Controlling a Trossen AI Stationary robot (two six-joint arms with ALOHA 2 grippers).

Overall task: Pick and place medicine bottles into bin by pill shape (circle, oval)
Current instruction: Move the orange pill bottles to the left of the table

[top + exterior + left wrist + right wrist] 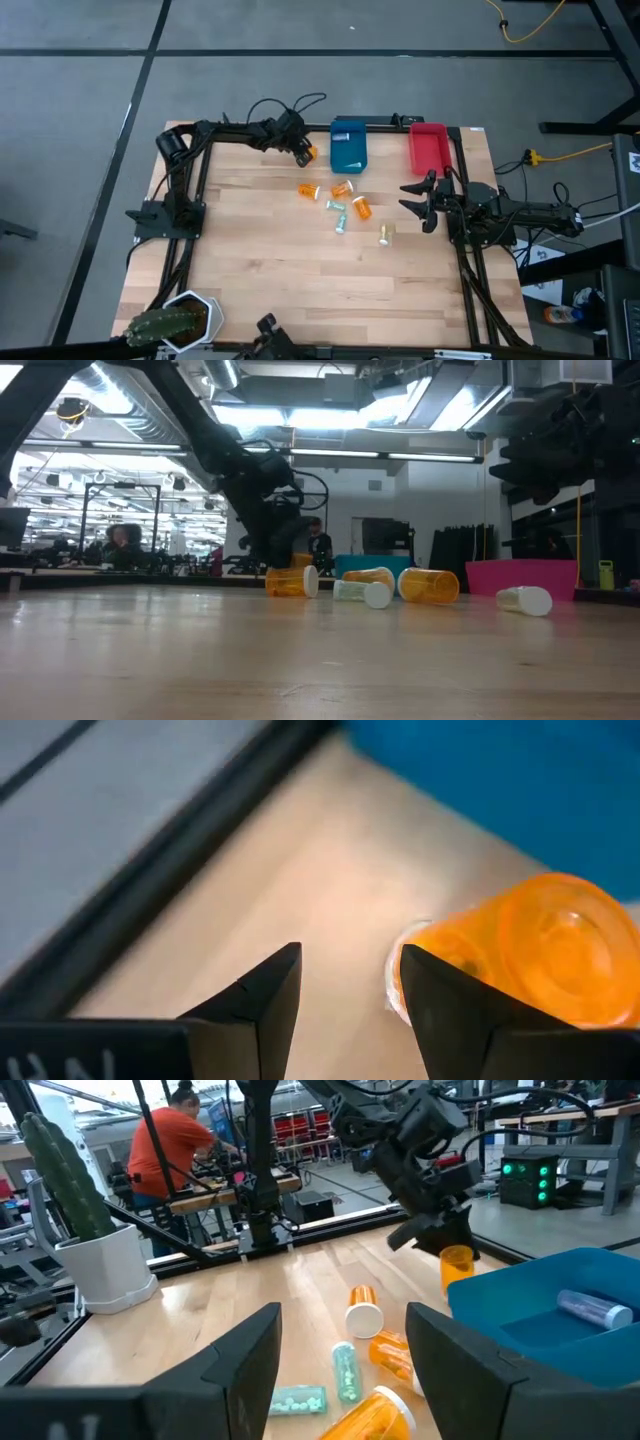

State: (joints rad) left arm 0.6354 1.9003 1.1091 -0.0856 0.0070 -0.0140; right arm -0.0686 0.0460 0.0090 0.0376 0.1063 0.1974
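Several small medicine bottles lie on their sides mid-table: orange ones (308,190) (342,187) (362,208), teal ones (335,206) (340,224) and a pale one (385,234). At the far edge stand a blue bin (348,150) with a bottle (595,1308) inside and a red bin (427,148). My left gripper (300,150) is open, slanting down beside the blue bin. An orange bottle (540,950) stands just outside one of its fingers (450,1010), with nothing in the gap. My right gripper (420,202) waits open at the table's right, level. My left gripper has the orange bottle (457,1268) against or just beside the outer side of one finger, not between the two. That finger hides the spot, so I cannot tell whether it touches. The bottle rests on the table by the blue bin's left wall.
A black frame rail (200,190) runs around the table's edges. A cactus in a white pot (172,320) stands at the near left corner. Bare wood lies toward the near edge (320,290). A person in an orange shirt (170,1140) is in the room beyond.
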